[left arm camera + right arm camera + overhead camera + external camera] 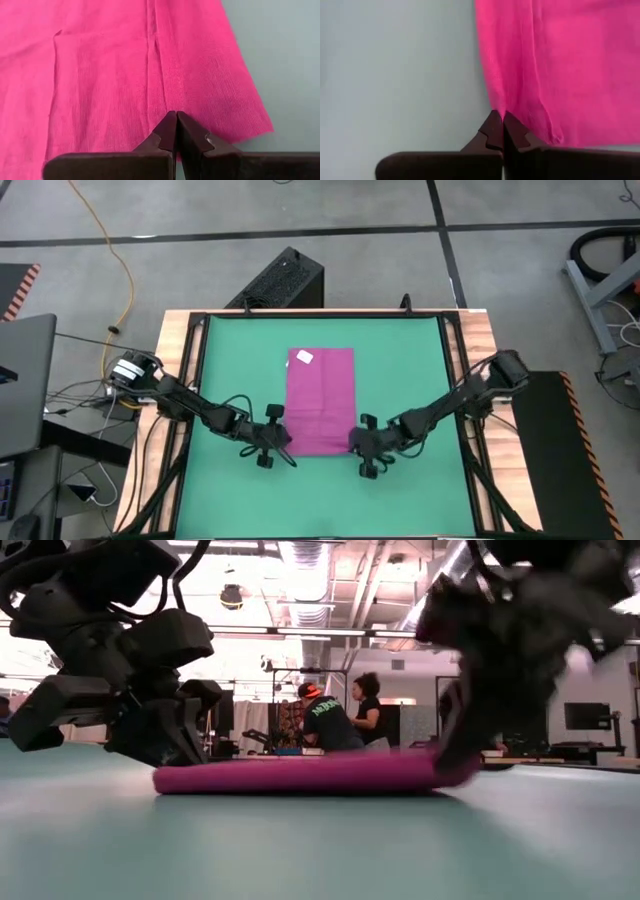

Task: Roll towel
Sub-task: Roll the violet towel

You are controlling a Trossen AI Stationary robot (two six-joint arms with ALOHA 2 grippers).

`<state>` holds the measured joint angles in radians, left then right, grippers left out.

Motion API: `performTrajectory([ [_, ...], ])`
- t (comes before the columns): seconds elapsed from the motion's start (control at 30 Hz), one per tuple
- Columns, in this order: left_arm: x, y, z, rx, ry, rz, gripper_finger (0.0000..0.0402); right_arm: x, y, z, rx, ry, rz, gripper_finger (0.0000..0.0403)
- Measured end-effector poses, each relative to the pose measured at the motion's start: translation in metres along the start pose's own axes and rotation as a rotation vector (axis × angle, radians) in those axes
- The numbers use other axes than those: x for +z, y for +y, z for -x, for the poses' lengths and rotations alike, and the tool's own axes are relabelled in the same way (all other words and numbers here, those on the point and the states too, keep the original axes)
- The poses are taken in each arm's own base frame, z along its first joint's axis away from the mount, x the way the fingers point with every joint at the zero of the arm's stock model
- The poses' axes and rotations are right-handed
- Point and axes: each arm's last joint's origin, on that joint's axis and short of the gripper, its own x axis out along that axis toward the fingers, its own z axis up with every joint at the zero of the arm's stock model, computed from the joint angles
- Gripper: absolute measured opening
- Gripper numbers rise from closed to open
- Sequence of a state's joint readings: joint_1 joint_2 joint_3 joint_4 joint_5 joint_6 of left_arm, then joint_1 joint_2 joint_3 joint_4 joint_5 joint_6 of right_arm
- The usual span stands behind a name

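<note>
Magenta-pink soft cloth towel (320, 400) flat mid green mat (400, 370) on bench. Left gripper (283, 446), right gripper (354, 442) at near corners, fingers pinched shut on hem. Risk: thin grip slipping, uneven lift, skewed roll.

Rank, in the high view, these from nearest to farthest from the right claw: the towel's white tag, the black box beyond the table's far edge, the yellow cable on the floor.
From the right claw, at the towel's near right corner:
1. White tag, at the towel's far left corner.
2. Black box, on the floor past the table's far edge.
3. Yellow cable, on the floor at far left.
</note>
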<state>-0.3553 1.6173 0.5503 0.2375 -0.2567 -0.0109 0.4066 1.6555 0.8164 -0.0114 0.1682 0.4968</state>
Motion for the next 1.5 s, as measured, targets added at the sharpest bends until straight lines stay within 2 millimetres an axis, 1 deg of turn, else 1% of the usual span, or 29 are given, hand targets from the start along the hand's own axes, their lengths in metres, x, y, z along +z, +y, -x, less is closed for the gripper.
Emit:
performTrajectory([
  [0.1, 0.000, 0.000, 0.000, -0.014, -0.001, 0.000, 0.0000, 0.013, -0.006, 0.011, 0.042, -0.034, -0.037, 0.0005],
  [0.23, 0.000, -0.001, 0.000, -0.024, 0.000, -0.001, 0.0000, 0.019, -0.019, 0.016, 0.054, -0.006, -0.112, 0.0005],
  [0.37, 0.000, -0.001, 0.000, -0.045, 0.000, 0.002, 0.0000, 0.017, -0.036, 0.011, 0.008, 0.068, -0.223, 0.0005],
  [0.67, -0.001, -0.002, 0.000, -0.066, 0.006, 0.016, 0.0000, 0.022, -0.051, 0.008, -0.022, 0.055, -0.244, 0.0005],
  [0.8, -0.001, -0.002, 0.000, -0.066, 0.008, 0.027, 0.0000, 0.019, -0.057, -0.004, -0.032, 0.083, -0.250, 0.0005],
  [1.0, 0.001, -0.002, 0.001, -0.070, 0.001, 0.057, 0.0000, 0.008, -0.060, -0.026, -0.050, 0.131, -0.240, 0.0006],
  [1.07, 0.004, -0.002, 0.006, -0.075, -0.019, 0.071, 0.0000, 0.006, -0.061, -0.029, -0.058, 0.146, -0.246, 0.0006],
  [1.17, 0.011, -0.004, 0.021, -0.083, -0.013, 0.074, 0.0000, 0.004, -0.061, -0.032, -0.062, 0.154, -0.252, 0.0007],
  [1.27, 0.029, -0.007, 0.043, -0.026, -0.076, 0.076, 0.0000, 0.003, -0.061, -0.032, -0.062, 0.155, -0.249, 0.0007],
  [1.33, 0.035, -0.015, 0.054, 0.045, -0.134, 0.020, 0.0000, 0.004, -0.061, -0.032, -0.059, 0.152, -0.241, 0.0007],
  [1.4, 0.035, -0.027, 0.060, 0.099, -0.162, -0.057, 0.0000, 0.004, -0.061, -0.032, -0.059, 0.152, -0.231, 0.0007],
  [1.5, 0.032, -0.040, 0.056, 0.115, -0.166, -0.094, 0.0000, 0.004, -0.061, -0.032, -0.054, 0.144, -0.223, 0.0007],
])
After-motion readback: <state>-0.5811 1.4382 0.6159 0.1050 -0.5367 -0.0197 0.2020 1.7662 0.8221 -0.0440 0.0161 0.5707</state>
